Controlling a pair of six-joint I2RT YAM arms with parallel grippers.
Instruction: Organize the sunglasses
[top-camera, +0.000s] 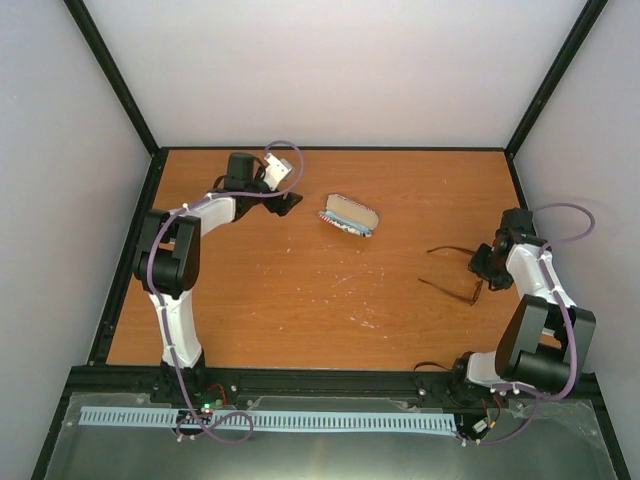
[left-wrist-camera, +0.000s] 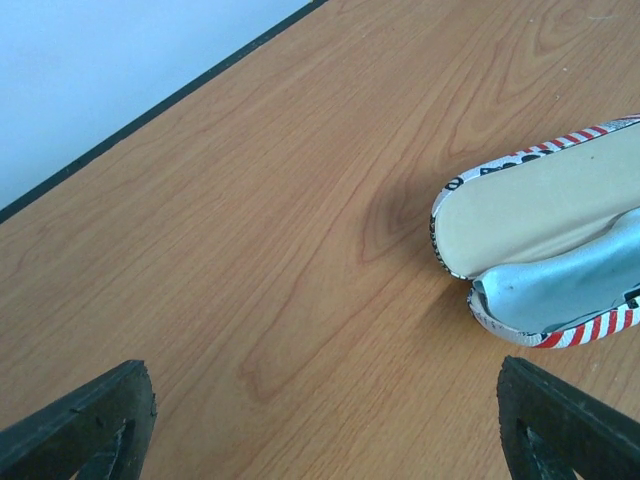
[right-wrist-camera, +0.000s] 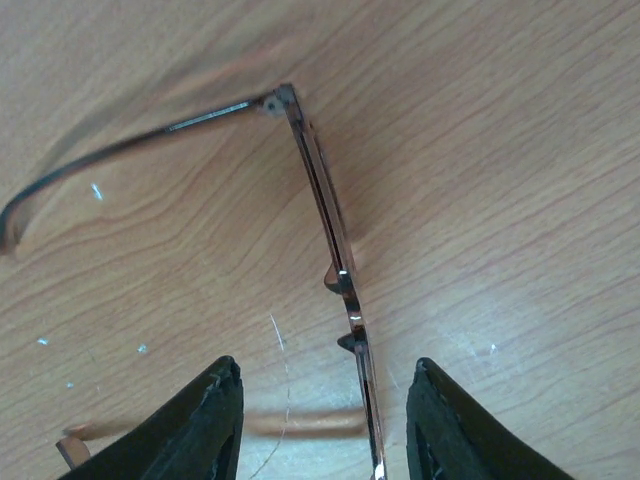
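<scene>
Dark brown, thin-framed sunglasses (right-wrist-camera: 326, 210) sit unfolded on the orange wooden table (top-camera: 300, 300), toward its right side. Their front runs edge-on between the black fingers (right-wrist-camera: 215, 420) of the right gripper (right-wrist-camera: 325, 372), with a gap on each side, so the fingers are released and grasp nothing. The left gripper (left-wrist-camera: 322, 370) hovers spread wide beside an open oval case (left-wrist-camera: 530, 215) with red-and-white stripes, well apart from the sunglasses.
</scene>
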